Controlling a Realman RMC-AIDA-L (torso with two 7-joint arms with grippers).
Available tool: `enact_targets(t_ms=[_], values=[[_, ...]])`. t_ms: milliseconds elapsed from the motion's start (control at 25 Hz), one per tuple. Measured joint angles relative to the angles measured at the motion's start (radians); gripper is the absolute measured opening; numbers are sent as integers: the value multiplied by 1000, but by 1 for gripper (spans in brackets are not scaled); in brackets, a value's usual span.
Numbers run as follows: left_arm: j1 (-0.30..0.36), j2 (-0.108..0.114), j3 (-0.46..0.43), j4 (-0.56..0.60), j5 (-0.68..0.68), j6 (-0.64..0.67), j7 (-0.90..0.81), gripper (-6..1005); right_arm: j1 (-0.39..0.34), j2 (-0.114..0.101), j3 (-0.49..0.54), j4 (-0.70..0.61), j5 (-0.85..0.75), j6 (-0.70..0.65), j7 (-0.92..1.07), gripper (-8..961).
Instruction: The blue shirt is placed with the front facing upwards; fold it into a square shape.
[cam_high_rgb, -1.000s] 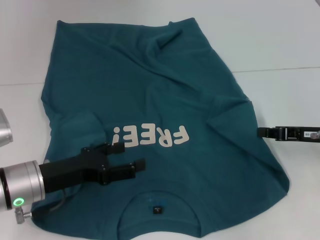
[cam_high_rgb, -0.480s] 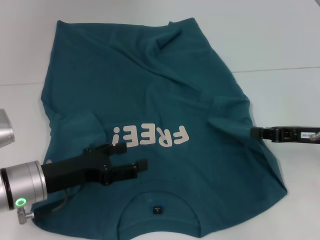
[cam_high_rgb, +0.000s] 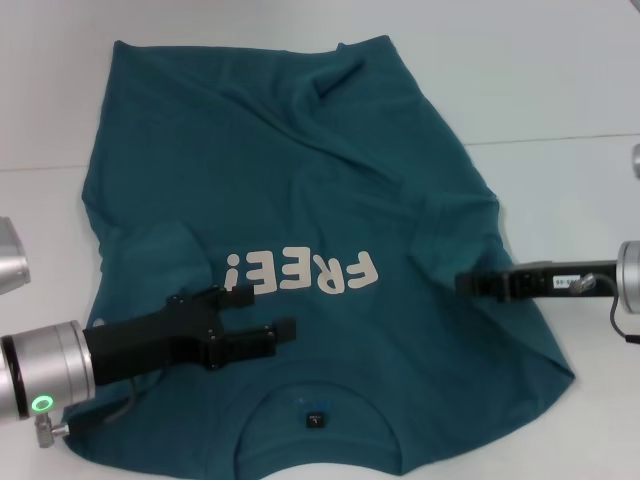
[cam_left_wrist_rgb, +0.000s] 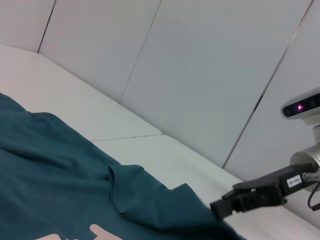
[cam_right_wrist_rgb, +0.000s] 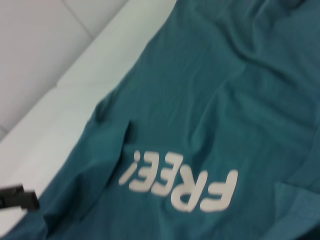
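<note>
The blue shirt (cam_high_rgb: 280, 160) lies spread front-up on the white table, its white "FREE!" letters (cam_high_rgb: 300, 272) upside down in the head view and its collar (cam_high_rgb: 315, 400) nearest me. My left gripper (cam_high_rgb: 270, 310) stands open low over the chest, just collar-side of the letters, with nothing between its fingers. From the right, my right gripper (cam_high_rgb: 470, 283) reaches in over the shirt's right sleeve area beside a raised fold (cam_high_rgb: 440, 215). The left wrist view shows that right gripper (cam_left_wrist_rgb: 225, 206) at the cloth's edge. In the right wrist view, the shirt (cam_right_wrist_rgb: 210, 100) fills most of the frame.
Bare white table (cam_high_rgb: 560, 90) surrounds the shirt at the back and right, with a seam line (cam_high_rgb: 560, 137) across it. Pale wall panels (cam_left_wrist_rgb: 200, 65) stand behind the table. A white camera unit with a red light (cam_left_wrist_rgb: 302, 105) sits above the right arm.
My right gripper has moved left, from the shirt's right edge to over the sleeve area. The cloth there has shifted slightly. The left arm has barely moved.
</note>
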Motion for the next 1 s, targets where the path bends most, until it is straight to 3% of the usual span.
enact_targets(t_ms=[280, 600, 800, 1000], values=[[3, 0, 0, 0, 0, 0, 2, 950, 15, -1, -68, -7, -75, -35, 6, 149], [1, 0, 0, 0, 0, 0, 0, 950, 3, -9, 8, -32, -77, -49, 16, 292], [0, 0, 0, 0, -1, 0, 0, 950, 0, -10, 31, -24, -81, 0, 20, 489], [0, 0, 0, 0, -3, 0, 4, 950, 1, 8, 29, -19, -83, 78, 21, 720]])
